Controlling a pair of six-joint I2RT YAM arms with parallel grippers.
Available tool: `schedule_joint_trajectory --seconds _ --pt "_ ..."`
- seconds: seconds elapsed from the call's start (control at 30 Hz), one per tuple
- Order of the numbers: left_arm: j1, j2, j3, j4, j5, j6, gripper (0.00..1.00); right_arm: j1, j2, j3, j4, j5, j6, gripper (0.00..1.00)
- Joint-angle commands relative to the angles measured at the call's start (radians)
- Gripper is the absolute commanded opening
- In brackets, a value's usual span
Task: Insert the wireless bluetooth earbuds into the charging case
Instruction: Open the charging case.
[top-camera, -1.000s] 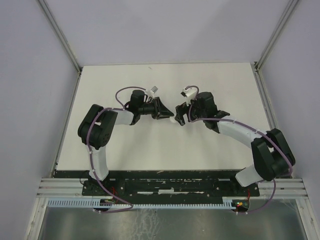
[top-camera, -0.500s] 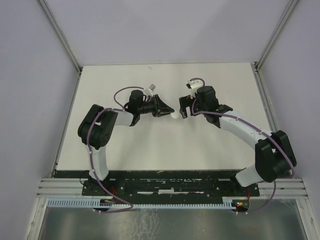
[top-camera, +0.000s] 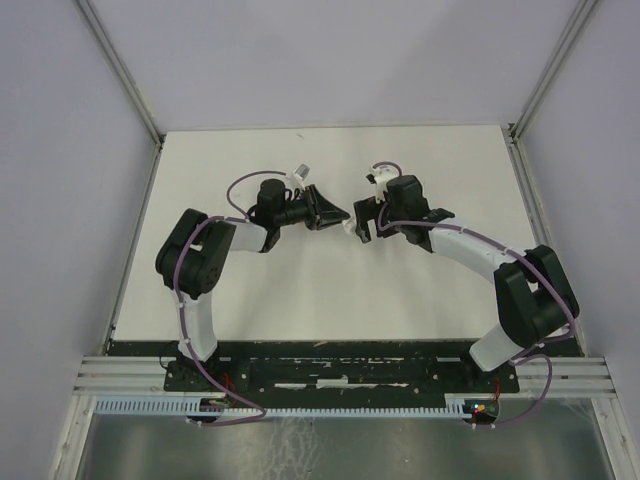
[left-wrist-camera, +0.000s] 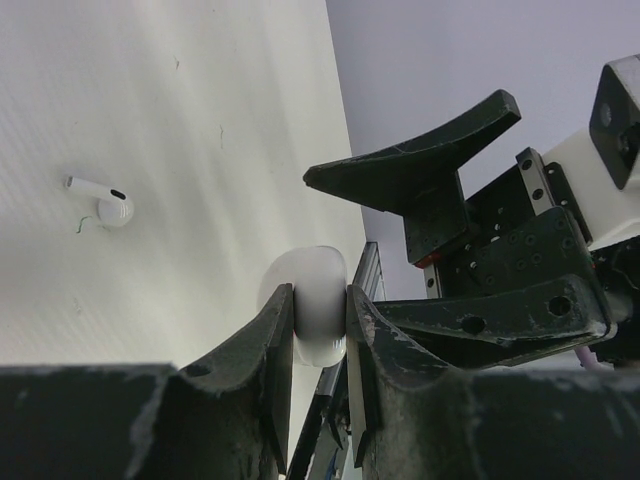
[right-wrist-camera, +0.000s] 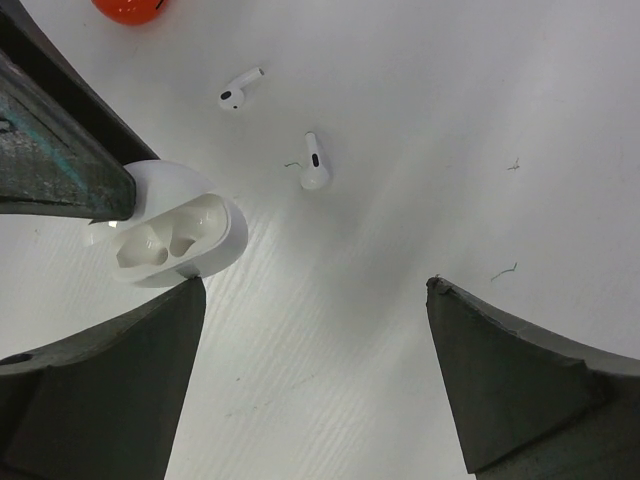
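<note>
From above, the left gripper (top-camera: 338, 214) and the right gripper (top-camera: 362, 222) meet tip to tip over the middle of the white table (top-camera: 300, 290). A small white piece shows between them, too small to name here. Compared with 1 second ago, the left gripper's tip sits slightly farther from the bases. The right gripper has also shifted away from the bases, and it is now closer to the left one than it was half a second ago. In the left wrist view, the left gripper (left-wrist-camera: 320, 300) is clenched on the white charging case (left-wrist-camera: 305, 275), which is pinched between its 2 fingers above the table. 1 white earbud (left-wrist-camera: 105, 200) lies on the surface well apart from it, and the right gripper's black fingers (left-wrist-camera: 430, 165) stand just beside the case. In the right wrist view, the right gripper (right-wrist-camera: 315, 285) is spread wide and grasps nothing. The case is open with its 2 wells showing. An earbud (right-wrist-camera: 238, 90) and a second earbud (right-wrist-camera: 314, 165) lie on the table near it. An orange-red object (right-wrist-camera: 135, 8) sits at the top edge.
</note>
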Motion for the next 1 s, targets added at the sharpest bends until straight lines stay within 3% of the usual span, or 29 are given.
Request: schedule_joint_trajectory --seconds 0.0,0.33,0.67,0.8,0.97 --pt "-0.021 -0.036 0.0 0.085 0.018 -0.061 0.1 0.003 0.02 0.046 0.07 0.001 0.019 1.0" --pt "-0.024 -0.018 -0.035 0.236 -0.018 -0.187 0.07 0.003 0.047 0.033 0.114 0.026 0.029 0.99" --pt "0.062 -0.01 -0.266 0.628 -0.324 -0.47 0.03 0.003 0.021 0.017 0.113 0.077 0.049 0.99" --pt "0.11 -0.052 -0.387 0.752 -0.424 -0.512 0.03 0.004 0.067 0.052 0.082 0.086 0.059 0.99" --pt "0.152 -0.154 -0.514 0.783 -0.491 -0.482 0.03 0.035 0.139 0.103 0.039 0.139 0.059 0.9"
